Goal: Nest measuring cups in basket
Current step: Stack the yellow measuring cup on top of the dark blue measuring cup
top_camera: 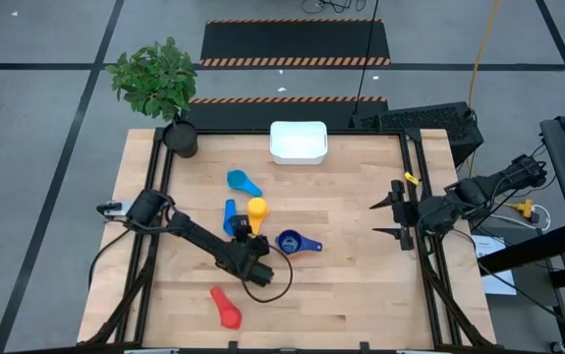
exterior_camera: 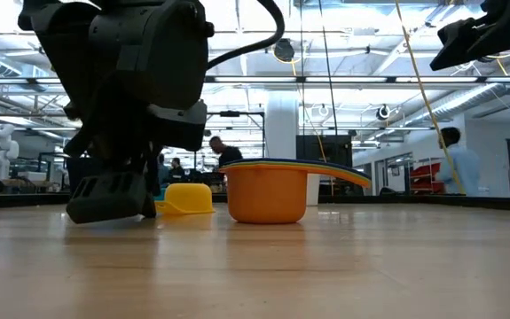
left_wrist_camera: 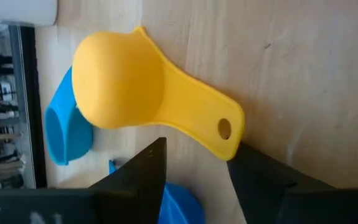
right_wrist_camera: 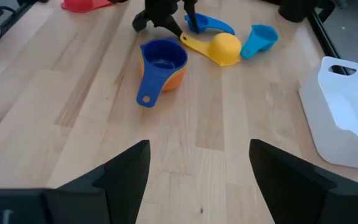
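A yellow measuring cup [left_wrist_camera: 119,81] lies mouth down on the table, its holed handle [left_wrist_camera: 219,127] pointing at my left gripper [left_wrist_camera: 197,149]. That gripper is open, with a fingertip on either side of the handle's free end. Beside the yellow cup lie a light blue cup [top_camera: 243,182] and a blue cup [top_camera: 230,214]. A dark blue cup sits nested in an orange one [right_wrist_camera: 162,62], upright on the table. A red cup [top_camera: 226,307] lies near the front edge. The white basket [top_camera: 298,141] stands at the far edge. My right gripper [right_wrist_camera: 197,146] hangs open over the table's right side. My left gripper comes slanting down at the yellow cup's handle, from the handle's free end [left_wrist_camera: 228,140]. One finger [left_wrist_camera: 253,171] stands right at that end, and I cannot tell whether it touches. The cup rests mouth down on the table.
A dark pot with a green plant [top_camera: 179,138] stands at the far left corner. Dark rails [top_camera: 415,197] run along the table's sides. Bare wood lies between the cups and my right gripper. People show in the room behind.
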{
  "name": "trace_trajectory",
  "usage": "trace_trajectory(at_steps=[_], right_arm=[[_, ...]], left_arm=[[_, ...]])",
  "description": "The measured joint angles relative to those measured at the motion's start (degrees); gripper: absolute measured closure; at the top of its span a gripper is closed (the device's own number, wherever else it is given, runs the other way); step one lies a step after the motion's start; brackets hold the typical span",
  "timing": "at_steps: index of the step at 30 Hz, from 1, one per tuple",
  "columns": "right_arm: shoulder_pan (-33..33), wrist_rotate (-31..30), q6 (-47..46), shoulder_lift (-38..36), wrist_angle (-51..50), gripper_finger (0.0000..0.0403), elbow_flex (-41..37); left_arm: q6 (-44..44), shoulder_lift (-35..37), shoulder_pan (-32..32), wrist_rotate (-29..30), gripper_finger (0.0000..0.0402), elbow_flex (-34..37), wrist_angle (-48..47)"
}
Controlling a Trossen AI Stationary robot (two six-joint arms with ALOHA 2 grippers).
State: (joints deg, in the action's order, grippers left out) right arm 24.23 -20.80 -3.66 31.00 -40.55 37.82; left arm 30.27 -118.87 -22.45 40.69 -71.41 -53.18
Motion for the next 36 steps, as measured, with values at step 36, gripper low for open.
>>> trace_trajectory(at_steps=[36], right_arm=[[0.0, -7.7, 10.1, 2.3, 40.1, 0.0138, -9.7]], left_arm=[[-7.9, 20.5, -5.1, 30.6, 0.0396, -3.1, 27.8]])
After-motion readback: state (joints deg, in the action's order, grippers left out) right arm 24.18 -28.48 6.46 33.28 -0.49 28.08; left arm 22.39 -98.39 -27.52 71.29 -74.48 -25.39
